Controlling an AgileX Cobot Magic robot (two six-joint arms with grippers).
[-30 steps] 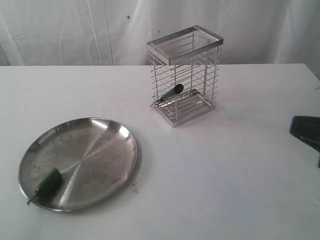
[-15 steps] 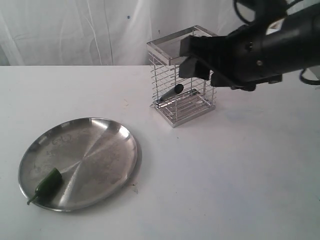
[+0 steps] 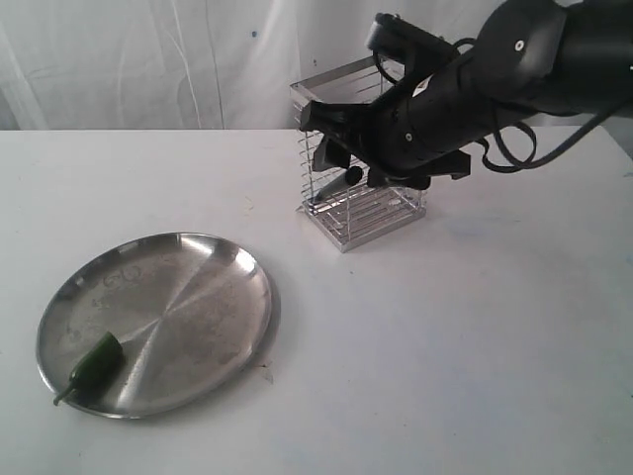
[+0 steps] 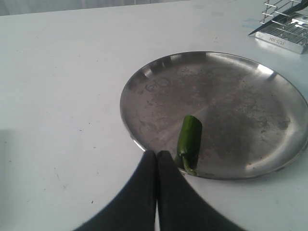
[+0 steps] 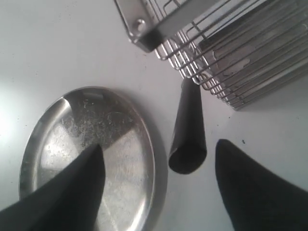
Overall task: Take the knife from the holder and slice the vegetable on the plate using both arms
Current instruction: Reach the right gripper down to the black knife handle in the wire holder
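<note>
The right tool [image 5: 159, 147], jaws apart, flanked the knife [image 5: 188, 127] handle jutting from the holder [image 5: 149, 29]; best to centre on it before closing. The left tool [image 4: 156, 161] sat pressed together.

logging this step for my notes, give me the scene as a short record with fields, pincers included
knife: in holder, black handle sticking out its side
holder: upright on table
vegetable: whole, lying near plate edge
plate: on table, apart from holder
right pincer: open around the knife handle, not gripping
left pincer: shut, empty, by plate rim near vegetable
</note>
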